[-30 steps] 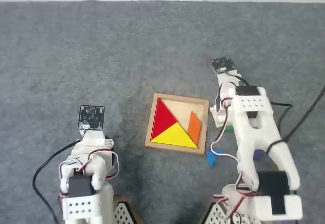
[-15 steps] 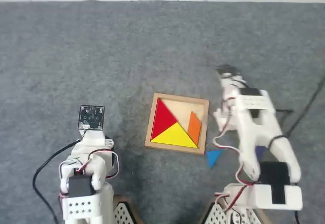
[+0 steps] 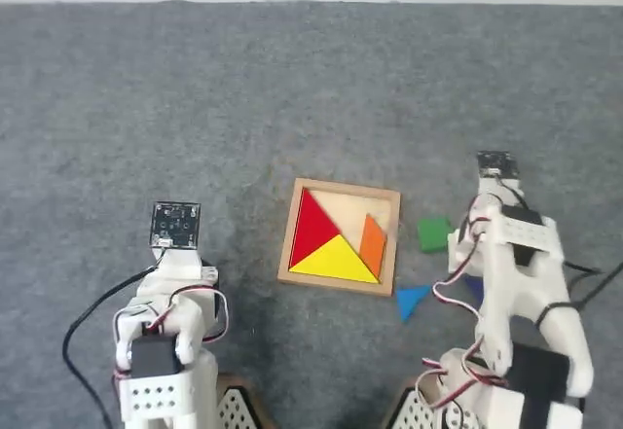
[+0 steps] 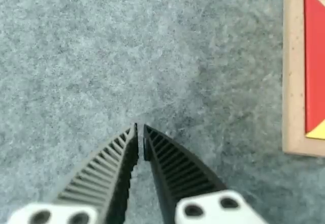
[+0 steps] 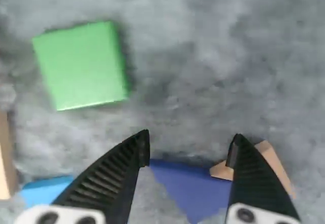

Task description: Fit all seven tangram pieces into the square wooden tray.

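Hovering with jaws spread wide, the right gripper (image 5: 190,136) hangs over the dark blue triangle (image 5: 195,191), likely lining up a pick; the green square (image 5: 81,64) lies just off the right rim of the wooden tray (image 3: 341,188). The left gripper (image 4: 140,128), pinched closed on nothing, idles nearer the table's left edge.

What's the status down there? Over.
Left end effector shut, beside tray. Right end effector open over dark blue piece. Tray holds red triangle, yellow triangle, orange piece; green square outside.
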`<state>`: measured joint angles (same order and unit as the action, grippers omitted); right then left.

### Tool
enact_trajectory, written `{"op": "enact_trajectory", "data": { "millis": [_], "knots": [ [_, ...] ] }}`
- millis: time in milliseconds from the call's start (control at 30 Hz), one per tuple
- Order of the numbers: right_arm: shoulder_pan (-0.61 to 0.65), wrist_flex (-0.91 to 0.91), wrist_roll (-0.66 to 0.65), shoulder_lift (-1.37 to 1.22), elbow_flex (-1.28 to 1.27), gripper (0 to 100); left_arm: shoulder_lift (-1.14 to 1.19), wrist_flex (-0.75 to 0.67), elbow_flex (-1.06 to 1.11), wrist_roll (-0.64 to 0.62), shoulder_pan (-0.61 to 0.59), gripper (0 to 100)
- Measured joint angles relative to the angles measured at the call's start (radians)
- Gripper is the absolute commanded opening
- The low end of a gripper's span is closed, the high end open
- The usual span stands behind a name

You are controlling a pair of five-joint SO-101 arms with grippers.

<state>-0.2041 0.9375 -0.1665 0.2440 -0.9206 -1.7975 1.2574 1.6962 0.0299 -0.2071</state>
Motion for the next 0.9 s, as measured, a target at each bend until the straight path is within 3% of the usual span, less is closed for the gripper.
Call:
{"op": "enact_trajectory", "data": {
  "millis": [500, 633, 733, 900],
  "knots": [
    [-0.315, 0.075, -0.044, 0.143, 0.034, 25.3, 0.0, 0.0, 0.0, 0.0, 0.0, 2],
    [-0.348, 0.081, -0.057, 0.124, 0.029, 16.2, 0.0, 0.0, 0.0, 0.0, 0.0, 2],
    [-0.354, 0.081, 0.011, 0.075, 0.008, 12.0, 0.0, 0.0, 0.0, 0.0, 0.0, 2],
    [-0.361, 0.08, 0.247, 0.003, 0.052, 16.9, 0.0, 0.0, 0.0, 0.0, 0.0, 2]
  ]
}}
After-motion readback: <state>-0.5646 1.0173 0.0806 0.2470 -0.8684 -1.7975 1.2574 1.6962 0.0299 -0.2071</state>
